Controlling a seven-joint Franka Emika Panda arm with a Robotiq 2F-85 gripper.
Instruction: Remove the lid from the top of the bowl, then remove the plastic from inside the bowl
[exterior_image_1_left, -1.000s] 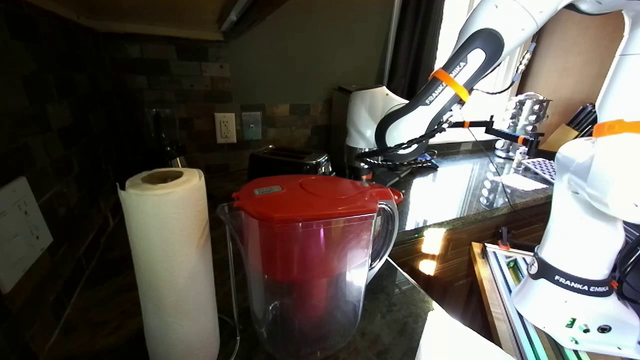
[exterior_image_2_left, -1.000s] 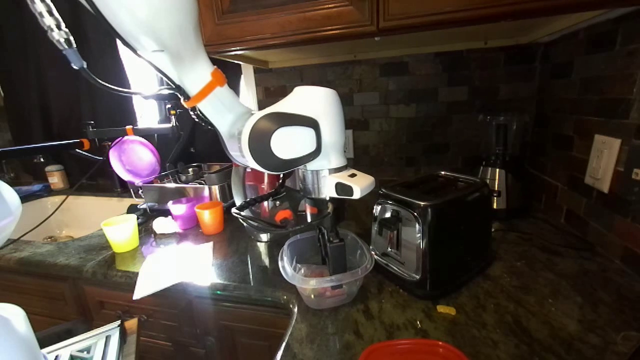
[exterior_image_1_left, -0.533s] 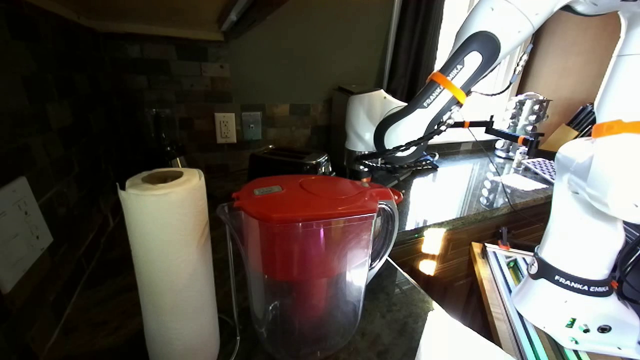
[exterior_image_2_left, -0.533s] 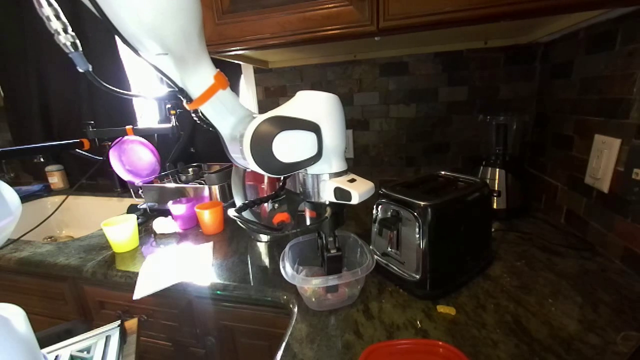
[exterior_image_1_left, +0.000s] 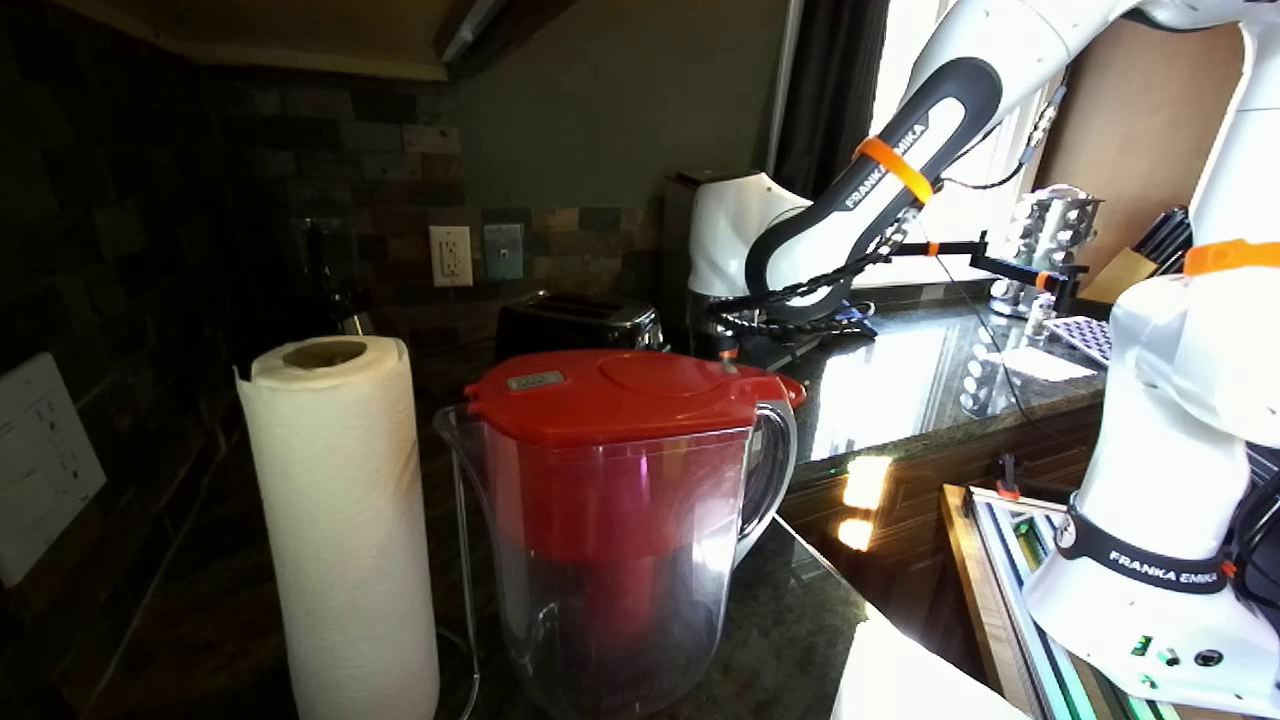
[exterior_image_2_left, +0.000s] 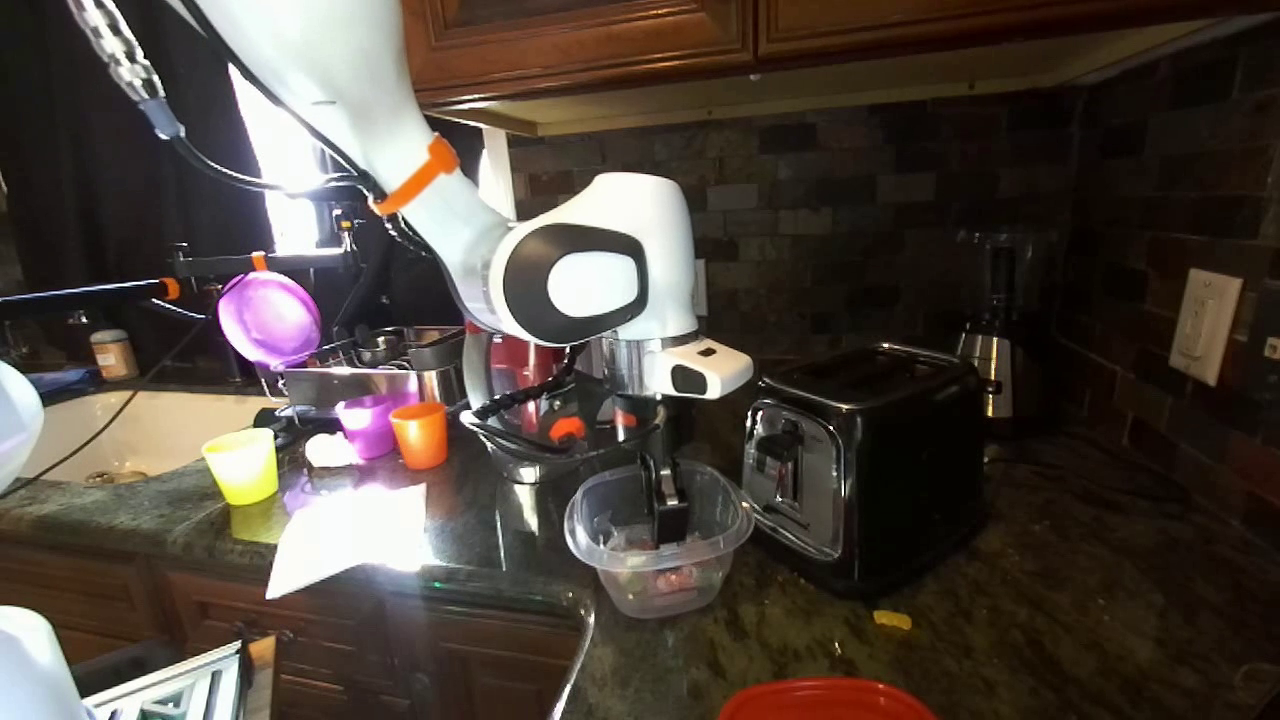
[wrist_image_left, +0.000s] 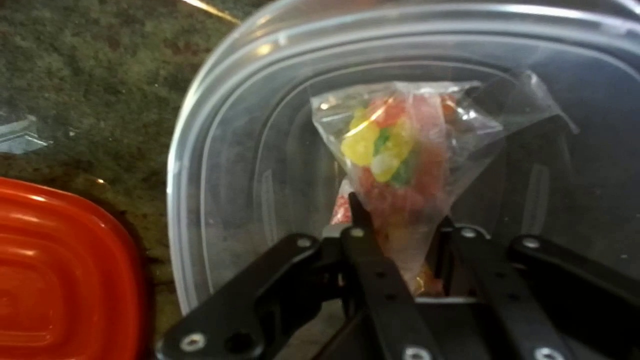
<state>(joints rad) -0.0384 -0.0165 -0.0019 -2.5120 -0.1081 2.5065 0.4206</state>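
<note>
Bowl (wrist_image_left: 230, 200): clear, with rounded corners, upright on the dark counter (exterior_image_2_left: 1050, 560) and just beside the toaster (exterior_image_2_left: 870, 480); I cannot tell whether the two touch. Its mouth is uncovered and faces up, which leaves a straight way in from above.
Red lid (wrist_image_left: 65, 275): off the bowl, lying apart from it on the counter. Set to one side like this, it is out of the way of a lift; the first half of the task looks done.
Gripper (wrist_image_left: 404, 215): pointing down, fingertips below the rim. The steep approach probably serves to spare the walls a knock. Its fingers (wrist_image_left: 367, 255) stand a little apart with the plastic bag (wrist_image_left: 462, 145) between them; whether they pinch it or only straddle it, I cannot tell.
Plastic bag: within the bowl, loose flared end away from the gripper, narrow part between the fingers. A hold there would likely gather the film well, though slick plastic could slip.
Sweets (wrist_image_left: 395, 145): yellow, red, green and white pieces, by their look, inside the bag; their weight may make it sag once raised.
Speckled scrap (wrist_image_left: 341, 210): red and white, beside a finger, mostly hidden.
Yellow bit (exterior_image_2_left: 892, 620): on the counter near the lid.
</note>
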